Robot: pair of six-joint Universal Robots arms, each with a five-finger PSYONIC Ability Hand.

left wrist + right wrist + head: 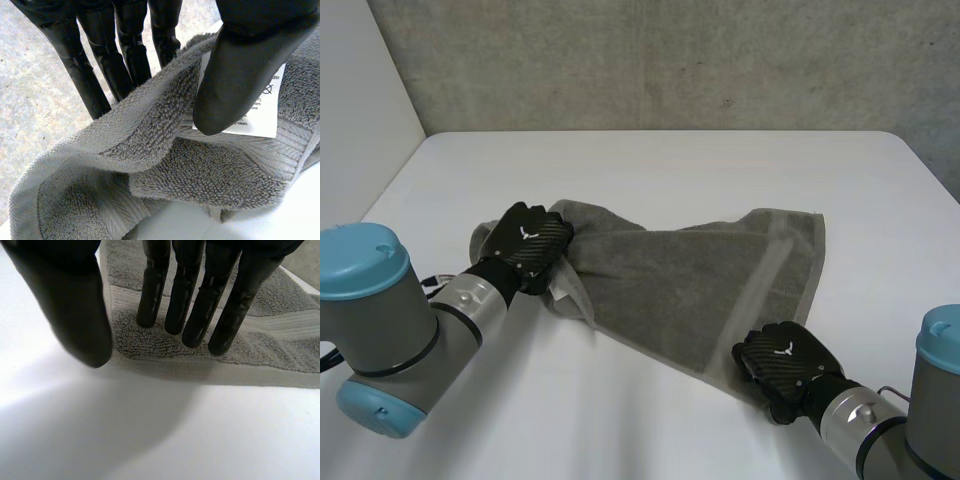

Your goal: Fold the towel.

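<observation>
The fingers (122, 60) of the left hand (527, 243) were set behind a raised fold of the grey towel (690, 280), and its thumb (240, 70) was pressed on the white care label (260, 117) from the front, so the cloth was pinched at its bunched left corner. The fingers (195, 305) of the right hand (782, 360) were laid straight on the near right corner, just inside the hem (200, 367), with the thumb (75, 310) held over the bare worktop (160, 430) beside the edge; nothing was gripped there. The first fold was judged to be only in preparation, with one corner taken and the other merely pressed. For the next move the right thumb would need to be brought under the hem, so that both corners could be lifted together and carried over. The towel was lying askew and wrinkled near the middle of the worktop, well apart from its edges, and free room was seen on every side.
</observation>
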